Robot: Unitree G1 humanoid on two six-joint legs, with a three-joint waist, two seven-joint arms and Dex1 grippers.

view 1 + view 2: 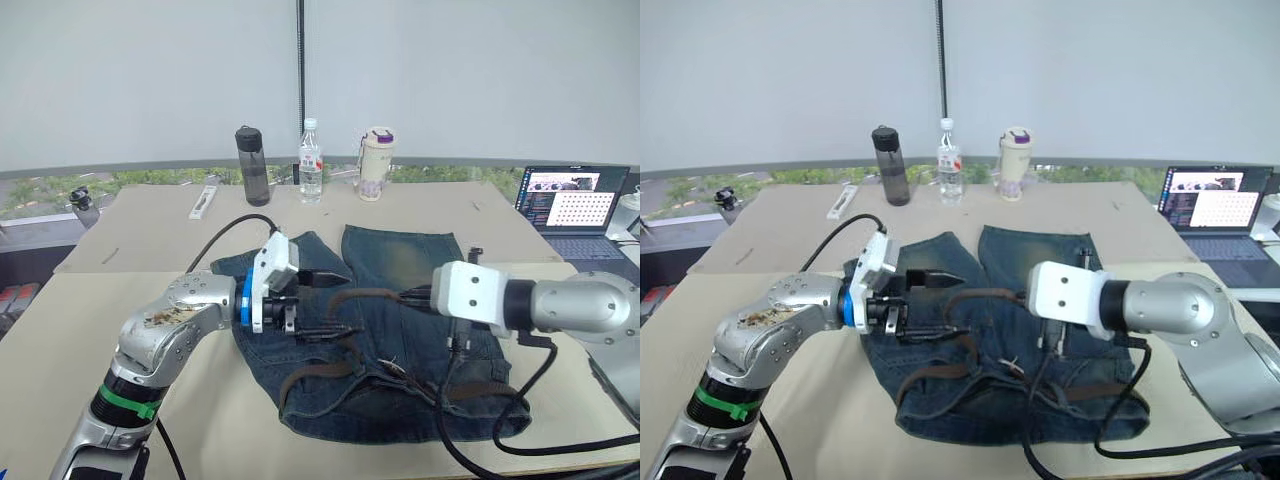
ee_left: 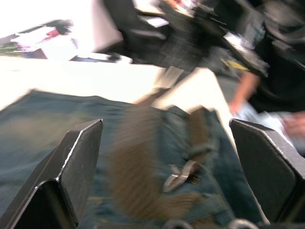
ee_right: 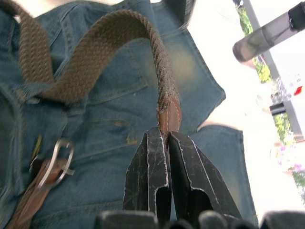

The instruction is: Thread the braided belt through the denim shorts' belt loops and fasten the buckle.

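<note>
Your right tool point(image 3: 167, 138) pinches the braided belt point(image 3: 90, 52) by its leather tip, lifted in an arch over the denim shorts point(image 1: 400, 260) on the worktop point(image 1: 150, 230).

Your left tool point(image 1: 322, 306) hangs wide open and empty above the waistband, the belt between its fingers. The buckle point(image 3: 59, 155) lies at the waistband. The grip is narrow: pull hard and the tip may slip free, or drag the threaded strap back out.

Your shorts point(image 1: 400, 330) lie flat on the counter point(image 1: 120, 300); the belt point(image 3: 90, 52) arches above them, buckle point(image 3: 57, 155) resting on denim.
</note>
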